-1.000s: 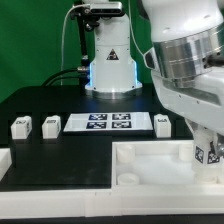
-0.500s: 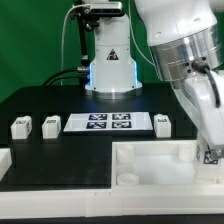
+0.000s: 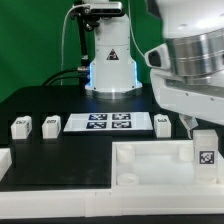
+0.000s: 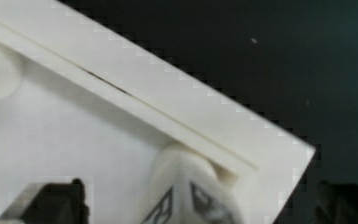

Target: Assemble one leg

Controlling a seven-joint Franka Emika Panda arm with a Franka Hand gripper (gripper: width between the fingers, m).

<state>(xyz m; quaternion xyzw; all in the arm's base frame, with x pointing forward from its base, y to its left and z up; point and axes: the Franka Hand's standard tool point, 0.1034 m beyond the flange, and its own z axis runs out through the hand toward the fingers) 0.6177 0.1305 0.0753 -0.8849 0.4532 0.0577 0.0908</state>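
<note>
One leg point(image 3: 205, 151), a small white block with a black-and-white tag, stands upright in the corner of the large white tray-like part point(image 3: 150, 160) at the exterior view's right. My gripper point(image 3: 200, 131) hovers just over it. In the wrist view the leg point(image 4: 194, 188) sits between my two dark fingers point(image 4: 51, 203), which stand wide apart on either side and do not touch it. The gripper point(image 4: 202, 208) is open. Three more legs lie on the black table: two at the exterior view's left point(image 3: 20, 127) point(image 3: 50, 125) and one at the right point(image 3: 162, 122).
The marker board point(image 3: 110, 122) lies flat between the loose legs. The robot's base point(image 3: 110, 70) stands behind it. The tray-like part's raised rim point(image 4: 176, 105) runs close beside the standing leg, at the table's front.
The wrist has turned back and the hand has shifted a little. The fingers that were shut on the leg have let go, and the leg stays standing in the tray's corner.
</note>
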